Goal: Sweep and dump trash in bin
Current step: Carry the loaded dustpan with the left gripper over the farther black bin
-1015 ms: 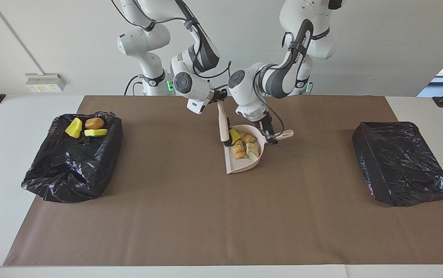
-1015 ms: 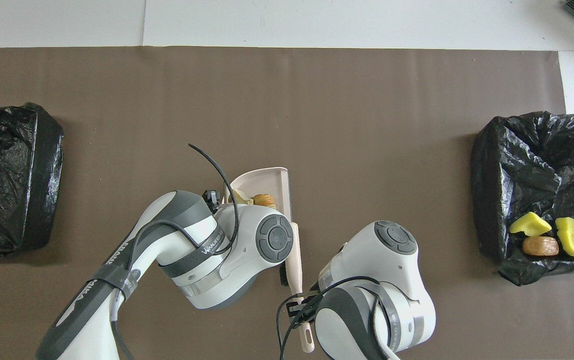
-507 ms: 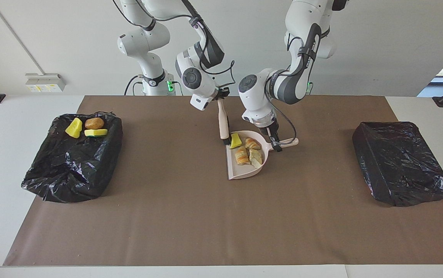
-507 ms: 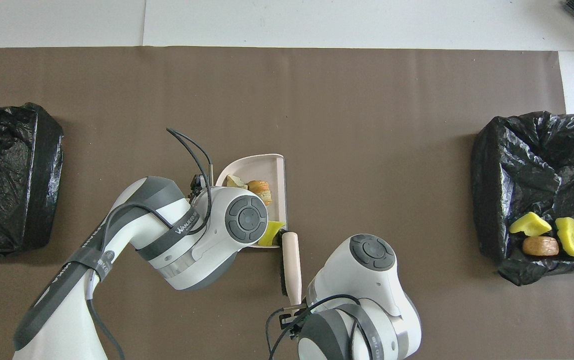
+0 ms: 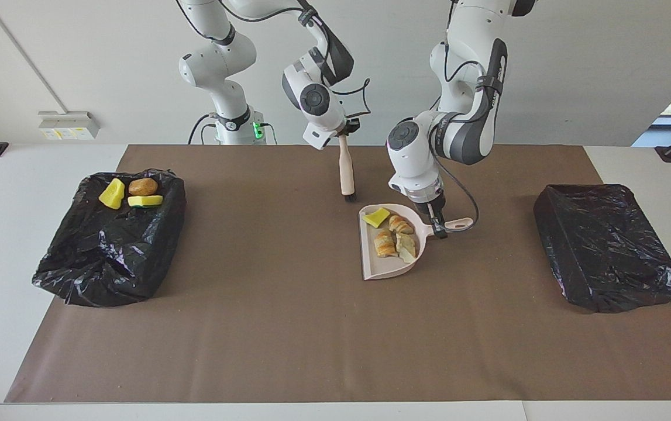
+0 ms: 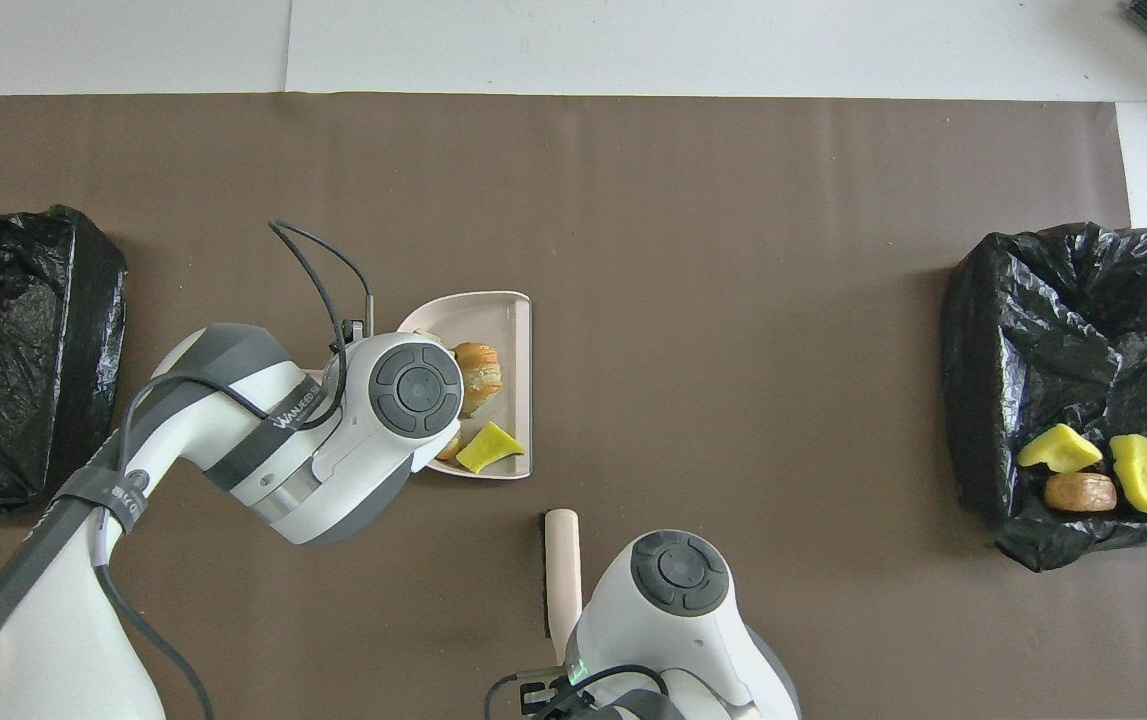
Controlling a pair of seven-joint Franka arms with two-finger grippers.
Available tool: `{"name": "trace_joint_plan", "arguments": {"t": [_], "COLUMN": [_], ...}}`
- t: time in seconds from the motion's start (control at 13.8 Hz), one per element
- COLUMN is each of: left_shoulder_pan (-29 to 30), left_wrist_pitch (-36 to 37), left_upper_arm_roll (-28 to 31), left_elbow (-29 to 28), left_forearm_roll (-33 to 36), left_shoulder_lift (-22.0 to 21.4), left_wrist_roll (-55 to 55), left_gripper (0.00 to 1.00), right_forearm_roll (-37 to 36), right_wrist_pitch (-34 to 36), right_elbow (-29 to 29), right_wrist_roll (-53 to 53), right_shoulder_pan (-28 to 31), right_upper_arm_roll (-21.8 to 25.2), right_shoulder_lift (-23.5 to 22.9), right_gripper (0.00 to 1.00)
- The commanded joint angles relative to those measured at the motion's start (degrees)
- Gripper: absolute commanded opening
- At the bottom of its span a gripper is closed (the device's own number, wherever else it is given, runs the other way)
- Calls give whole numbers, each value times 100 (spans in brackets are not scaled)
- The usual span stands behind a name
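My left gripper point(image 5: 436, 225) is shut on the handle of the pale pink dustpan point(image 5: 383, 268), which it holds roughly level just over the middle of the mat. In the pan lies trash: a yellow chunk point(image 5: 376, 217) and three bread-like lumps point(image 5: 396, 225). In the overhead view the dustpan point(image 6: 473, 310) shows the yellow chunk point(image 6: 490, 448) and a lump point(image 6: 478, 365); the left wrist hides the rest. My right gripper point(image 5: 344, 137) is shut on the beige brush point(image 5: 345, 169), which hangs bristles down, apart from the pan. The brush point(image 6: 563, 560) pokes out from under the right wrist.
A black-lined bin point(image 5: 107, 251) at the right arm's end of the table holds two yellow chunks point(image 5: 112, 193) and a brown lump point(image 5: 143, 186). A second black-lined bin point(image 5: 604, 245) sits at the left arm's end. A brown mat point(image 5: 288, 327) covers the table.
The left arm has carried the loaded dustpan away from the brush, toward the left arm's end of the table. The right arm has lifted the brush clear and drawn it back toward the robots.
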State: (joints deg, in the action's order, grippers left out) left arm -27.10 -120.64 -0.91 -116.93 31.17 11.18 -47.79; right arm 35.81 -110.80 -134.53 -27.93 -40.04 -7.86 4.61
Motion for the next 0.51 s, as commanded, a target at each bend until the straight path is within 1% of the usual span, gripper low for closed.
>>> {"name": "trace_joint_plan", "arguments": {"t": [0.0, 0.07, 0.14, 0.29, 0.43], "left_shoulder_pan": [292, 484, 643, 968, 1214], "left_wrist_pitch": [-100, -100, -92, -100, -83], "left_upper_arm_roll": [-32, -32, -32, -32, -23], "left_elbow": [21, 65, 135, 144, 136], "left_forearm_roll": [-32, -32, -32, -206, -339], "left_shoulder_lift": [-230, -291, -362, -581, -827], "left_wrist_roll": [-433, -476, -721, -1187, -1303], "left_gripper": [0, 0, 0, 0, 0], "right_forearm_roll": [-658, -1045, -1136, -1181, -1190], "right_wrist_pitch": [-3, -47, -99, -388, -722], "right_elbow": [-109, -109, -135, -301, -556], "right_wrist_roll": [-1071, -1248, -1259, -1250, -1163], "right_shoulder_pan": [-390, -382, -382, -312, -233], "right_upper_arm_roll": [-6, -14, -14, -6, -6], "right_shoulder_lift": [540, 567, 568, 559, 454], "right_gripper": [0, 0, 0, 0, 0]}}
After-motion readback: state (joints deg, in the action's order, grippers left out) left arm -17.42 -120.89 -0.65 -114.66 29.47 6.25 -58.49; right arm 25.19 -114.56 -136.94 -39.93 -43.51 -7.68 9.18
